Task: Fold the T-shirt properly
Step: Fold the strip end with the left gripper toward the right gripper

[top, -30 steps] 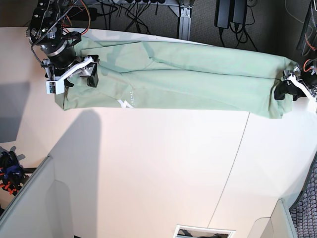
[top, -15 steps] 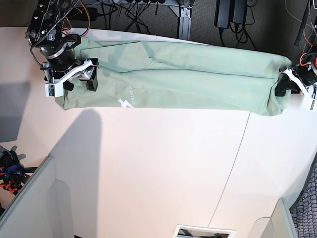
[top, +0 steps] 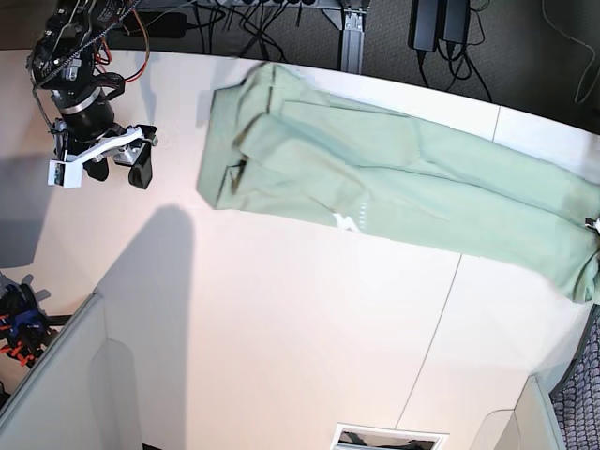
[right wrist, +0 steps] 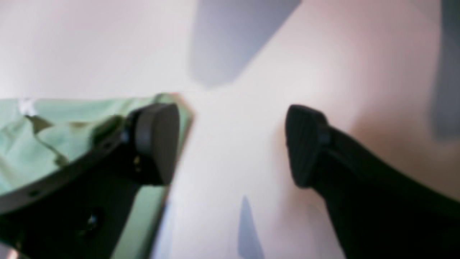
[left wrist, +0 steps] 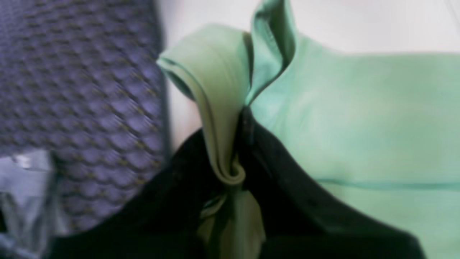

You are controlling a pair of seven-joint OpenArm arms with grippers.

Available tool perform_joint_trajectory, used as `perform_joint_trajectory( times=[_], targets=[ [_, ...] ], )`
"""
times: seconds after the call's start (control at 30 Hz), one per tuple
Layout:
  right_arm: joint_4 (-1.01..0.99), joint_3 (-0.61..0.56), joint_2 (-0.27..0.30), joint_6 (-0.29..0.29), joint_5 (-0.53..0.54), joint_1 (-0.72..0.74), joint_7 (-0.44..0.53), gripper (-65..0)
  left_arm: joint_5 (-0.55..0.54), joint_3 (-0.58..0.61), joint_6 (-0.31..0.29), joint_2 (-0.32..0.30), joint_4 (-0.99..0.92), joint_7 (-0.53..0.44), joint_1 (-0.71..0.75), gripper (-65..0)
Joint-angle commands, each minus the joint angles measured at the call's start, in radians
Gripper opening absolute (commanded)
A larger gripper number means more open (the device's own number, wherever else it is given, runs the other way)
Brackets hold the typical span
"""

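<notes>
The pale mint-green T-shirt (top: 394,178) lies as a long folded strip, slanting from the table's back left down to its right edge. My left gripper (left wrist: 237,151) is shut on a bunched end of the shirt (left wrist: 359,118) at the right edge of the table, almost out of the base view. My right gripper (top: 120,169) is open and empty over bare table, well to the left of the shirt's crumpled left end. In the right wrist view the right gripper (right wrist: 231,144) has its fingers wide apart, and the shirt's edge (right wrist: 54,126) lies beside the left finger.
Cables and a desk leg (top: 349,37) run along the back edge. A grey partition (top: 56,375) stands at the lower left. Carpet floor (left wrist: 72,90) shows past the table's right edge. A white-framed opening (top: 384,439) sits at the front edge.
My right gripper has let go of the shirt's left end and moved left. My left gripper has pulled its end to the right, so the whole shirt has slid right and now lies slanted.
</notes>
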Motion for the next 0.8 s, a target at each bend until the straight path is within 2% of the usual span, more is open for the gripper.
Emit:
perform_joint_trajectory(
  times=[0.0,0.1,0.2,0.3,0.43,0.53,0.67,0.77],
  targets=[
    [0.019,0.006,0.015,0.001,0.016,0.008,0.026,-20.5,-0.032,-0.006,0.007,-0.021,0.026,-0.005,-0.010,-65.0],
    [0.019,0.006,0.015,0.000,0.015,0.008,0.026,-20.5,-0.123,-0.003,0.006,-0.010,0.073,0.030,0.000,-65.0],
    [0.019,0.006,0.015,0.000,0.015,0.008,0.026,-20.5,-0.166,0.032,0.003,0.044,0.137,0.072,-0.001,-65.0],
    [0.019,0.006,0.015,0.001,0.015,0.008,0.026,-20.5,-0.156,0.131,0.003,0.096,0.182,0.072,-0.002,-65.0],
    [0.019,0.006,0.015,0.001,0.015,0.001,0.025,-20.5,-0.058,0.253,0.003,0.151,0.177,0.084,-0.001,-65.0],
    [0.019,0.006,0.015,0.001,0.016,0.000,0.025,-20.5,-0.030,0.296,0.004,0.185,0.146,0.103,-0.001,-65.0],
    [0.019,0.006,0.014,0.001,0.045,-0.001,-0.001,-20.5,-0.067,0.310,0.003,0.221,0.115,0.118,0.000,-64.6],
    [0.019,0.005,0.009,0.001,0.069,-0.005,-0.027,-20.5,-0.126,0.310,-0.006,0.239,0.115,0.119,0.001,-48.8]
  ],
)
